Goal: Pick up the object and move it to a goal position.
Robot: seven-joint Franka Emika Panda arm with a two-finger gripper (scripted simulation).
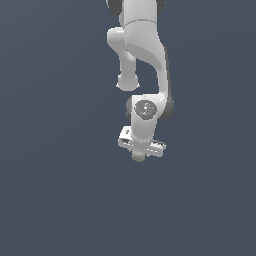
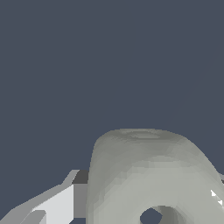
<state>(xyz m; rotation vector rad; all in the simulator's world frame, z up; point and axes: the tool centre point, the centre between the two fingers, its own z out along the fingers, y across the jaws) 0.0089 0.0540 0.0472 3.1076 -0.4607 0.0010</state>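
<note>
The object (image 1: 138, 156) is a small pale grey-green lump that pokes out just below my white gripper (image 1: 140, 153) in the exterior view. In the wrist view the object (image 2: 148, 175) fills much of the frame, rounded, with a dark hole (image 2: 152, 215) in its near face. One finger (image 2: 57, 203) presses against its side; the other finger is almost hidden behind it. The gripper is shut on the object. Whether it rests on the grey surface or hangs above it cannot be told.
The white arm (image 1: 145, 60) reaches down from the top of the exterior view. A plain dark grey-blue surface (image 1: 55, 190) lies all around. No goal marker shows.
</note>
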